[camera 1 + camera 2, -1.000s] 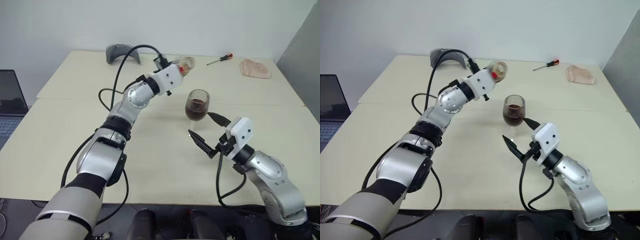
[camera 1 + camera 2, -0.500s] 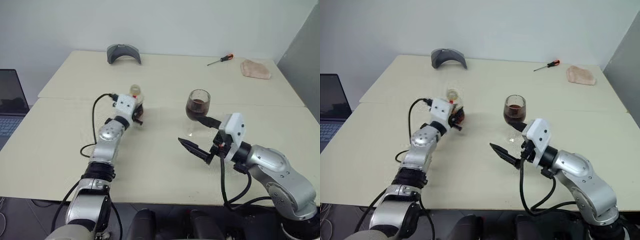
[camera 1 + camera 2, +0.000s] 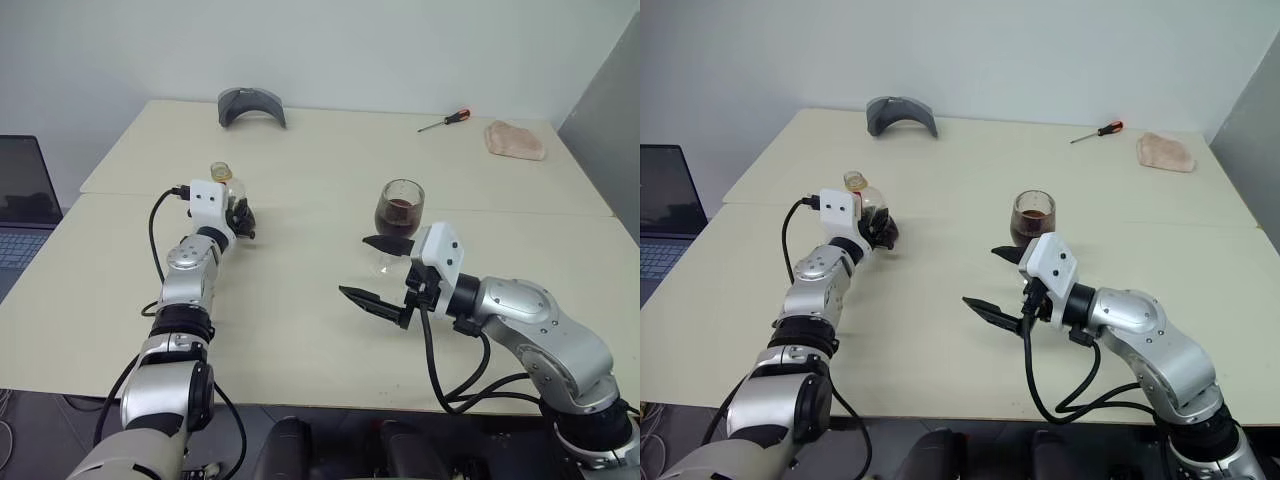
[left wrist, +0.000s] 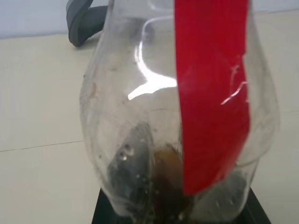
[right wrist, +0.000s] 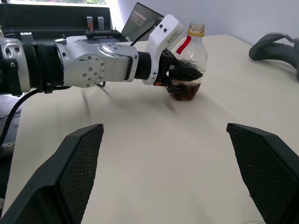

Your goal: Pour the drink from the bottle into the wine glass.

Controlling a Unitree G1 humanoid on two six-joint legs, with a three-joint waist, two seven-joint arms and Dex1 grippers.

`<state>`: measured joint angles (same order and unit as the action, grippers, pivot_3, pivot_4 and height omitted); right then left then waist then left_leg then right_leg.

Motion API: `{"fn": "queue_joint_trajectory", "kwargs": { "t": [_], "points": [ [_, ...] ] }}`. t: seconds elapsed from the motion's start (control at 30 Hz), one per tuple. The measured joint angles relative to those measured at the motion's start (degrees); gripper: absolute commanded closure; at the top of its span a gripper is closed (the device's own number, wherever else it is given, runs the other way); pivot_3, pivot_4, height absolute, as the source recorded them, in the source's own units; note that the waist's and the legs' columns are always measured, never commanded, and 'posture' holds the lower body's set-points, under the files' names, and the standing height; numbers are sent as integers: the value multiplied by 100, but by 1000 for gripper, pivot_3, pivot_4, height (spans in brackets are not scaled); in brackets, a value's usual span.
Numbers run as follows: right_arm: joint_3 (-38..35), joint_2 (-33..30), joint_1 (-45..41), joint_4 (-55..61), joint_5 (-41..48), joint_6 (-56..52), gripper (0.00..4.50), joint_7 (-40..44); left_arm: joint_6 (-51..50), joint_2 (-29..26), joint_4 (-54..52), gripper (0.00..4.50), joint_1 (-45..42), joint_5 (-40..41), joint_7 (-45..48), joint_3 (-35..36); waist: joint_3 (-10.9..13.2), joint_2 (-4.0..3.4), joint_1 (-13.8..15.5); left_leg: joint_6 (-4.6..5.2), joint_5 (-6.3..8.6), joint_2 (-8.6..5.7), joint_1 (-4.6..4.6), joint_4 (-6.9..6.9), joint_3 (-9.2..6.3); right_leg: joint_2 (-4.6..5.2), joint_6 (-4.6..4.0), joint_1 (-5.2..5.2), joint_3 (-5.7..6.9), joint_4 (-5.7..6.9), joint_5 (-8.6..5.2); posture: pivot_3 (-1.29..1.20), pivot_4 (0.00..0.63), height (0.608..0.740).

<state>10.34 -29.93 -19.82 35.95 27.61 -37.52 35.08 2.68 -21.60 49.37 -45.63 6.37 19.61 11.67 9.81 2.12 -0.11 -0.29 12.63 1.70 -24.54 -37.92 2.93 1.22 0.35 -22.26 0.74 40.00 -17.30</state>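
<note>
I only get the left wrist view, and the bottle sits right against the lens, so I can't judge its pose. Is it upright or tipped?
Observer: Upright. The bottle stands on the table, with the left gripper shut on its lower body.
Operator: Is there any drink in the glass?
Observer: Yes, the wine glass holds dark drink in the lower part of its bowl.
Operator: And the right gripper?
Observer: The right gripper is open and holds nothing, on the near side of the glass.
</note>
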Motion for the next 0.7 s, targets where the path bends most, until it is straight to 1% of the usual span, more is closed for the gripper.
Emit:
{"fn": "queue_joint_trajectory", "kwargs": {
  "t": [0.1, 0.17, 0.2, 0.27, 0.47, 0.53, 0.7],
  "points": [
    [20, 7, -82, -30, 0, 0, 0, -1, 217, -3, 314, 3730, -120, 29, 148, 10, 0, 0, 0, 0, 0, 0, 0, 0, 1, 0, 0, 0, 0, 0, 0, 0, 150, 740],
    [29, 24, -121, -31, 2, 0, 0, -6, 378, -11, 460, 2989, -152, 45, 296, 26, 0, 0, 0, 0, 0, 1, 0, 1, 0, 0, 0, 0, 0, 0, 0, 0, 150, 740],
    [29, 44, -121, -30, 7, -11, 0, -13, 448, -31, 502, 2742, -154, 54, 391, 37, 0, 0, -1, 0, 0, 1, 0, 1, 1, 0, 0, 0, 0, 0, 0, 0, 150, 740],
    [29, 89, -125, -30, 17, -57, 0, -24, 547, -50, 544, 2051, -149, 69, 517, 55, 0, 0, -2, 0, 0, 1, 0, 0, 1, 0, 0, 0, -1, 0, 0, 0, 150, 740],
    [27, 131, -155, -28, 31, -135, 0, -44, 671, -48, 425, 63, 35, 166, 625, 119, 0, 0, -3, 0, 0, 3, 0, 2, 0, 0, 0, -1, -1, 0, 0, 0, 150, 740],
    [15, 140, -157, -20, 41, -149, 0, -56, 654, -34, 203, 63, 235, 178, 619, 114, 0, 0, -4, 0, 0, 4, 0, 2, 0, 0, 0, -1, -1, 0, 0, 0, 150, 740],
    [-71, 68, -29, 50, 34, -52, 0, -47, 280, -22, -1083, 63, 970, 172, 323, 108, -1, 0, -11, 0, 0, 7, 0, 4, -2, 0, -1, -1, -1, 1, 0, 0, 150, 740]
  ]
}}
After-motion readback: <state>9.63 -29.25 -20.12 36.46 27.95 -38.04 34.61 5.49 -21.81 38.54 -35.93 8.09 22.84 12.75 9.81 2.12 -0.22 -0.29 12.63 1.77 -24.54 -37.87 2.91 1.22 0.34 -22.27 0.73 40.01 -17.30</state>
